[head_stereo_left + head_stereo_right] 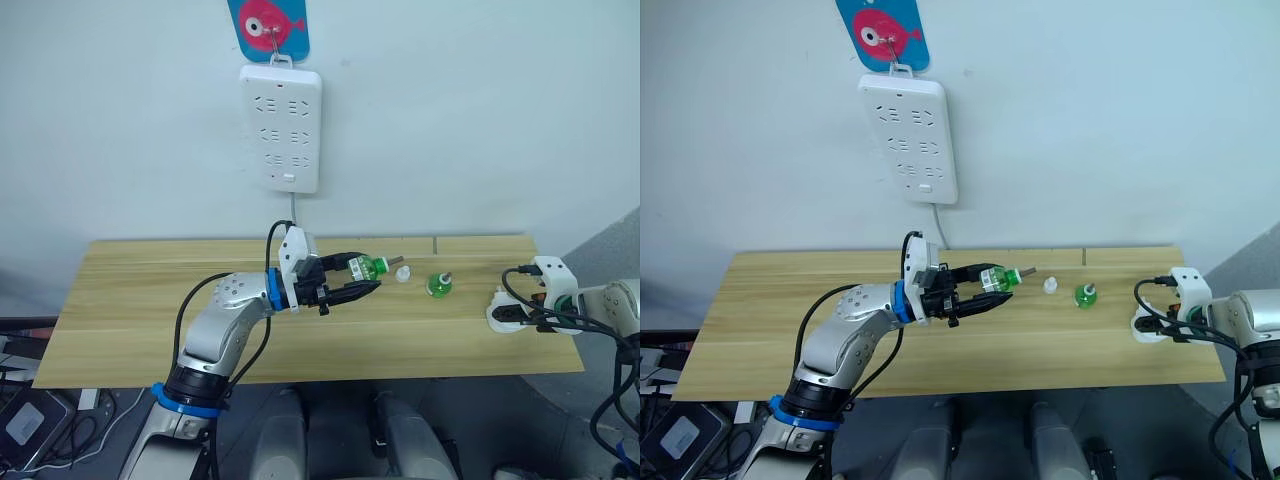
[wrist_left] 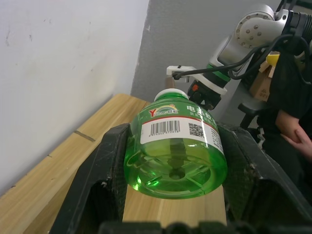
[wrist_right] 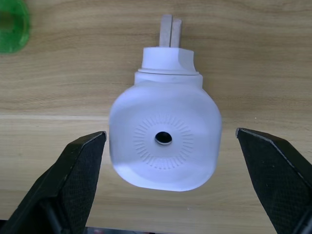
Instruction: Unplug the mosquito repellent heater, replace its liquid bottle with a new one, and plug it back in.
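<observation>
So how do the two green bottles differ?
The held bottle lies sideways, lifted between the left gripper's fingers; the other bottle stands on the table by itself. The held one looks longer, with a printed label. Both are see-through green.

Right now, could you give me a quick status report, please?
Left pincer shut on green bottle. Right pincer open around heater, unplugged on table. Second bottle and cap between them.

A: The mosquito repellent heater between the right gripper's fingers?
B: Smooth matt white plastic, on pale grained wood table.
A: And the bottle in the left gripper?
B: Glossy clear green plastic, paper label; rough black pads.
</observation>
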Available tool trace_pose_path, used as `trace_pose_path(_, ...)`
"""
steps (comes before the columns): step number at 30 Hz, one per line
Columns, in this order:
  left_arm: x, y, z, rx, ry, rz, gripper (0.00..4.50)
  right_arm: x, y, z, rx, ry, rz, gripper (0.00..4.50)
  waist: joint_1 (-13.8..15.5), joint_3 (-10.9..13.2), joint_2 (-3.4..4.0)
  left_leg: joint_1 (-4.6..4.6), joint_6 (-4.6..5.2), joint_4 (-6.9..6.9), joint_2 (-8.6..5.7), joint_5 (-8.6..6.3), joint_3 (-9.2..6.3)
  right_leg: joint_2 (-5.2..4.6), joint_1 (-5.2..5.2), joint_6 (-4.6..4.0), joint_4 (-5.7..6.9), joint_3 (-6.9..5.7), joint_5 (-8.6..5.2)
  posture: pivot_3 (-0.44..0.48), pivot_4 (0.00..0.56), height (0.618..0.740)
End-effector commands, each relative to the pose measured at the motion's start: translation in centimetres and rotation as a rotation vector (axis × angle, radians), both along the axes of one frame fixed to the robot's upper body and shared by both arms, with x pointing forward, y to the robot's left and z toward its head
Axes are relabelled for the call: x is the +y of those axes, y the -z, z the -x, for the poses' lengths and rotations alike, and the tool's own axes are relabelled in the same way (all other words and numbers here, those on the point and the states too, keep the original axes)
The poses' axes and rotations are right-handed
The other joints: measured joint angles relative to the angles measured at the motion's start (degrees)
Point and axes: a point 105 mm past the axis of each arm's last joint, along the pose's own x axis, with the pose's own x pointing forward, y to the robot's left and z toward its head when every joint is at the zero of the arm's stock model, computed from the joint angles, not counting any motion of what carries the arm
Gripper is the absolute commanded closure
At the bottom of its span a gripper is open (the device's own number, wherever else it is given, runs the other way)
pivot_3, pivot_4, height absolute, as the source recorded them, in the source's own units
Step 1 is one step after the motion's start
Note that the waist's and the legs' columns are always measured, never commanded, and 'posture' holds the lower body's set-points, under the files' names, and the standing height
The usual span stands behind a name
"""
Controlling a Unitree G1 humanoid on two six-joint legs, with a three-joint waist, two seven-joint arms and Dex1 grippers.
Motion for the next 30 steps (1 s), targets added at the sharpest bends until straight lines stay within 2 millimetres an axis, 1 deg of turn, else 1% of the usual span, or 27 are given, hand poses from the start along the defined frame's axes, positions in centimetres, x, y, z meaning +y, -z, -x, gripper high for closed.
trace_pose_path(1,-0.2,-1.1,0.6,-0.042,0.028,0.022,2.22,-0.1,-0.5,-0.3,-0.027,-0.016,-0.014,0.04,-0.01,0.05,0.00,0.00,0.00,0.00,0.00,0.00,0.00,0.00,0.00,0.00,0.00,0.00,0.00,0.233,0.320,0.740)
trace_pose_path(10,-0.3,-1.0,1.0,-0.034,0.043,0.015,2.22,-0.3,0.0,-0.9,-0.033,-0.053,-0.010,0.04,-0.03,0.68,-0.02,0.00,0.00,-0.01,0.00,0.00,0.02,0.00,-0.02,0.00,-0.01,0.02,0.00,0.239,0.328,0.740)
trace_pose_path(19,-0.2,-0.9,1.1,-0.028,0.040,0.008,2.22,-0.1,0.3,-1.0,-0.021,-0.081,-0.017,0.04,-0.01,1.13,-0.02,-0.01,-0.01,-0.06,0.00,0.00,0.01,0.00,-0.04,0.02,-0.03,0.02,-0.01,0.240,0.333,0.740)
trace_pose_path(22,-0.2,-0.8,1.2,-0.027,0.040,0.007,2.22,0.1,0.1,-1.0,-0.028,-0.081,-0.038,0.55,-0.02,1.16,0.00,-0.01,-0.01,-0.05,0.00,0.00,0.02,-0.01,-0.04,0.03,-0.03,0.02,-0.01,0.236,0.331,0.740)
trace_pose_path(23,-0.3,-0.7,1.2,-0.026,0.042,0.007,2.22,0.2,0.0,-1.0,-0.031,-0.085,-0.041,0.94,-0.02,1.17,0.00,-0.01,-0.01,-0.05,0.00,0.00,0.02,-0.01,-0.04,0.03,-0.03,0.03,-0.02,0.236,0.331,0.740)
trace_pose_path(25,-0.4,-0.7,1.3,-0.024,0.046,0.007,2.22,0.1,-0.2,-0.9,-0.035,-0.087,-0.043,1.47,-0.07,1.23,-0.13,0.03,-0.01,-0.04,0.01,0.00,0.00,-0.01,0.03,0.03,-0.04,0.01,-0.02,0.236,0.331,0.740)
trace_pose_path(26,-0.4,-0.7,1.4,-0.023,0.049,0.008,2.22,0.1,-0.5,-0.9,-0.041,-0.093,-0.044,1.51,-0.07,1.24,-0.15,0.03,-0.01,-0.04,0.01,0.00,0.00,-0.01,0.02,0.03,-0.04,0.01,-0.01,0.236,0.331,0.740)
trace_pose_path(28,-0.5,-0.6,1.7,-0.014,0.069,0.010,2.22,-0.3,-2.0,-0.7,-0.070,-0.094,-0.065,1.51,-0.03,1.35,-0.03,0.01,-0.01,-0.04,0.00,0.00,0.01,-0.01,0.00,0.03,-0.04,0.02,-0.01,0.222,0.324,0.740)
trace_pose_path(29,-0.5,-0.5,2.0,0.010,0.084,0.020,2.22,-0.3,-3.2,-0.4,-0.091,-0.115,-0.086,1.51,-0.03,1.35,-0.03,-0.01,-0.01,-0.04,-0.01,0.00,0.04,-0.02,-0.03,0.03,-0.04,0.04,-0.01,0.219,0.322,0.740)
trace_pose_path(30,-0.5,-0.5,2.2,0.038,0.103,0.032,2.22,0.1,-4.5,-0.1,-0.106,-0.142,-0.137,1.51,-0.03,1.36,-0.01,-0.01,-0.01,-0.05,-0.02,0.00,0.03,-0.02,-0.04,0.03,-0.04,0.04,-0.02,0.219,0.322,0.740)
